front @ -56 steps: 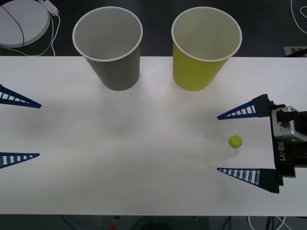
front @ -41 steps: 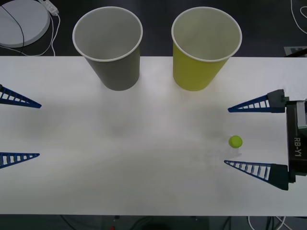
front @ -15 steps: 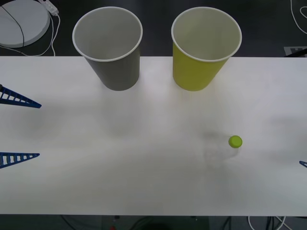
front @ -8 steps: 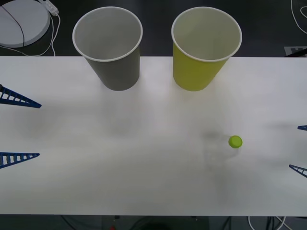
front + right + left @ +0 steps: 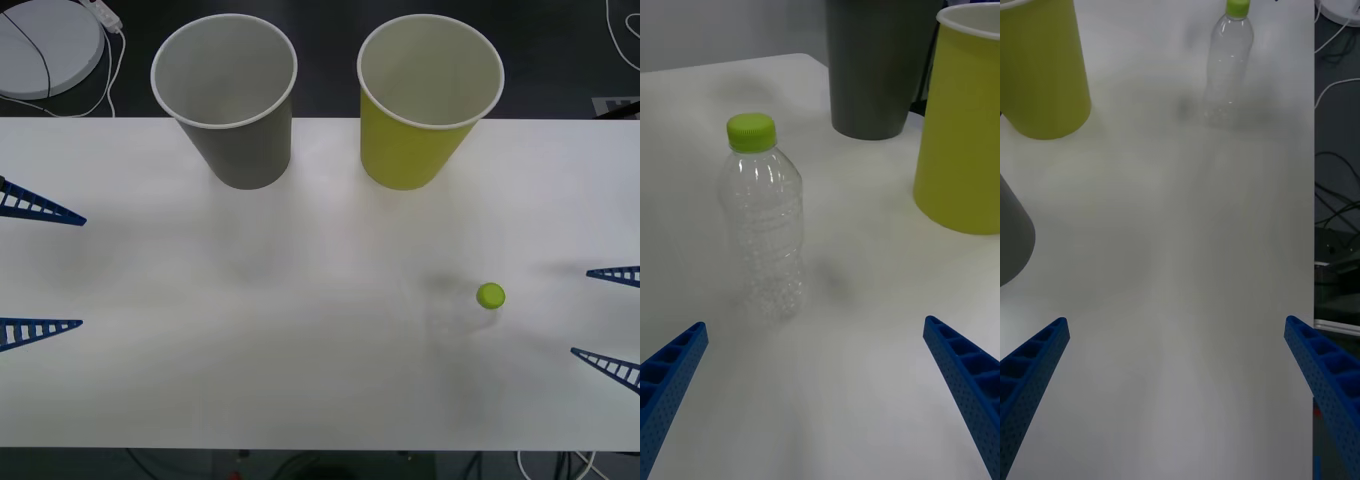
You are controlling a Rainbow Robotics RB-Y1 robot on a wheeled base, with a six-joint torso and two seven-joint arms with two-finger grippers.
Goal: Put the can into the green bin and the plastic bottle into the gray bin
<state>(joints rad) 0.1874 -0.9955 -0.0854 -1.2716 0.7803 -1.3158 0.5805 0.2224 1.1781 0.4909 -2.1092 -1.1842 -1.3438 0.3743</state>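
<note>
The plastic bottle stands upright on the white table at the right, clear with a lime cap; it also shows as the bottle and the bottle. My right gripper is open at the table's right edge, a short way right of the bottle and not touching it. The gray bin and the green bin stand side by side at the back, gray to the left. My left gripper waits open at the left edge. The can is out of view.
A round white device with a cable lies beyond the table's back left corner. Cables hang past the right side. The table lies bare but for the bottle between the two grippers and in front of the bins.
My right gripper drew back off the right edge, then came in again from the right, open, toward the bottle. The bottle, the bins and the left gripper have stayed put.
</note>
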